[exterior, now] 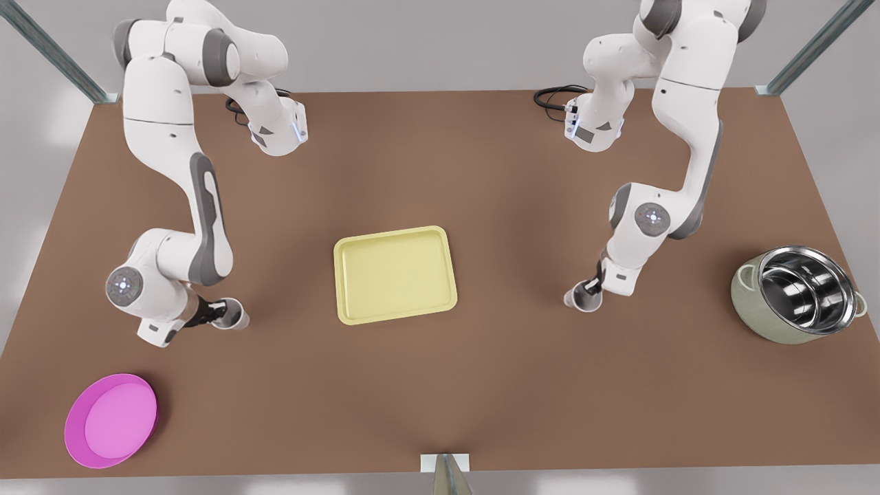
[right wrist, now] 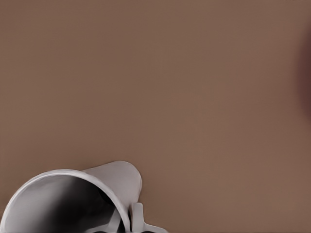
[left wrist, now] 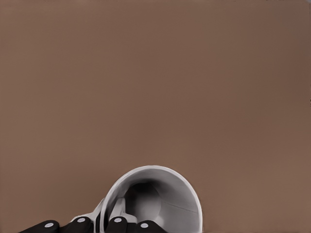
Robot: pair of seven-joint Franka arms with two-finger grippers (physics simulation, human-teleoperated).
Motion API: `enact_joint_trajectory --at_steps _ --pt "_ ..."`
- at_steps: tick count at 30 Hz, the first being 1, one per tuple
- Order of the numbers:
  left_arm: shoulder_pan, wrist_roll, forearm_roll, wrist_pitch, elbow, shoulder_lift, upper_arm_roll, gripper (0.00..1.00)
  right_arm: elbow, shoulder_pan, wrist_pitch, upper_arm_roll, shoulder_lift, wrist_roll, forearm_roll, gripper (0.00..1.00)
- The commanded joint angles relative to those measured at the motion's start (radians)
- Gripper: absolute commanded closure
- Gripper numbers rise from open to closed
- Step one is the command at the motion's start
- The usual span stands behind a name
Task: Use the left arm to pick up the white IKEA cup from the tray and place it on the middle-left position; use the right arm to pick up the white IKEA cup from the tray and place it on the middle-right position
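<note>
The brown surface (exterior: 440,385) carries the empty tray (exterior: 395,275) at centre. Both cups are off it: the left cup (exterior: 232,315) at its 9 o'clock, the right cup (exterior: 581,298) at 3 o'clock. Left gripper (exterior: 218,315) and right gripper (exterior: 592,287) each pinch a cup rim, narrowly closed. Either cup may tip or roll if released tilted.

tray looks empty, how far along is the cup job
Done: both white cups are off the tray, which holds nothing. In hand: the left gripper is shut on the left cup on the front view's left, and the right gripper is shut on the right cup on the front view's right. Left: releasing both; whether they already rest on the table cannot be told.
</note>
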Motion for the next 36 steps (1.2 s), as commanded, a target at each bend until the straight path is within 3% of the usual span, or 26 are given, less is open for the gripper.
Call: enact_joint_trajectory --at_steps 1,10,11,12,14,17,18,21,23,25,29,30,31,34,36 --pt "0.003 0.596 0.012 0.183 -0.016 0.005 0.006 0.80 0.002 0.000 0.020 0.000 0.008 -0.177 0.001 0.88" --pt "0.008 0.596 0.042 0.277 -0.017 0.071 0.024 0.78 0.037 0.000 0.022 0.000 0.051 -0.176 0.006 0.87" --pt "0.008 0.596 0.042 0.277 -0.017 0.071 0.024 0.69 0.043 0.000 0.023 0.000 0.057 -0.176 0.006 0.87" --pt "0.010 0.598 0.042 0.277 -0.017 0.069 0.026 0.00 0.051 0.000 0.052 0.000 0.065 -0.176 0.006 0.87" --pt "0.010 0.596 0.042 0.277 -0.017 0.068 0.026 0.00 0.051 0.000 0.052 0.000 0.065 -0.176 0.007 0.85" --pt "0.010 0.595 0.043 0.272 -0.016 0.050 0.032 0.00 0.053 0.000 0.052 0.000 0.065 -0.173 0.024 0.50" --pt "0.008 0.595 0.043 0.219 -0.019 0.011 0.032 0.00 0.053 0.003 0.052 0.002 0.064 -0.173 0.035 0.46" --pt "-0.001 0.648 0.023 -0.355 0.038 -0.219 0.029 0.00 0.053 0.006 0.052 0.002 0.064 -0.171 0.035 0.42" --pt "0.043 0.661 -0.213 -0.858 0.369 -0.174 0.038 0.00 0.053 0.009 0.040 0.003 0.048 -0.168 0.035 0.37" --pt "0.080 0.664 -0.205 -0.860 0.504 -0.174 0.043 0.00 0.054 0.011 -0.072 0.006 -0.030 -0.156 0.033 0.33" --pt "0.071 0.658 -0.133 -0.840 0.530 -0.153 0.038 0.00 0.077 0.067 -0.308 0.014 -0.197 -0.015 -0.051 0.28" --pt "0.071 0.658 -0.135 -0.837 0.538 -0.145 0.037 0.00 0.173 0.100 -0.478 0.013 -0.200 0.167 -0.071 0.23" --pt "0.069 0.656 -0.136 -0.836 0.584 -0.127 0.035 0.00 0.246 0.100 -0.563 0.020 -0.200 0.321 -0.056 0.00" --pt "0.071 0.650 -0.136 -0.836 0.583 -0.124 0.035 0.00 0.336 0.147 -0.592 0.025 -0.200 0.769 -0.137 0.00" --pt "0.074 0.650 -0.143 -0.836 0.578 -0.124 0.035 0.00 0.339 0.149 -0.587 0.025 -0.199 0.783 -0.137 0.00"
